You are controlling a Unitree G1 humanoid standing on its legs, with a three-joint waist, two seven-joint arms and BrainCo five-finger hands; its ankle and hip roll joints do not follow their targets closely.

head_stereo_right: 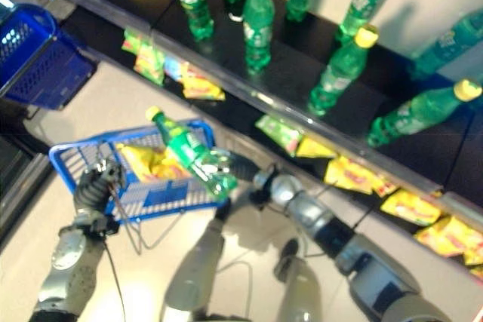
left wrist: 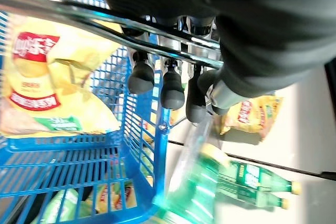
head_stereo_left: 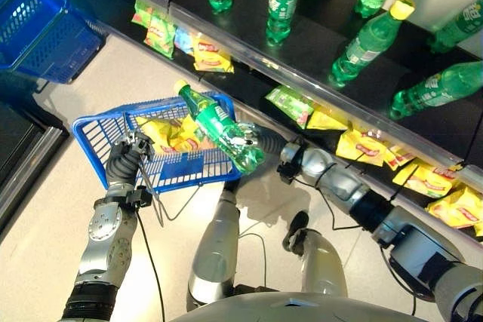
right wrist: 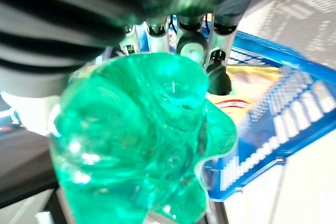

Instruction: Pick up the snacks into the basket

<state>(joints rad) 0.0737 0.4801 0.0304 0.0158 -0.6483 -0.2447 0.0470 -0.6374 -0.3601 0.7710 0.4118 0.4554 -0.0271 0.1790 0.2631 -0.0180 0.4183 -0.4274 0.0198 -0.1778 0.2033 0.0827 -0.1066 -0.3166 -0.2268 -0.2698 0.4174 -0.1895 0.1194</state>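
**Bottle over the basket, ready to drop**

The right robot hand is clamped round the base end of a green bottle, which hangs tilted above the blue basket, yellow cap pointing toward the far rim. The left robot hand is curled round the basket's wire handle, holding the basket off the floor. Yellow snack bags already lie inside it.

To finish this step well, I judge the bottle should be lowered until its length sits inside the walls before the fingers let go; released from this height it could bounce off the bags or tip over the near rim. The basket should be kept level meanwhile.

Room is tight on the far side: the shelf edge runs just beyond the basket, with more snack bags tucked below it and bottles standing above. The open floor on the near side gives the clearest path for drawing the arm back.
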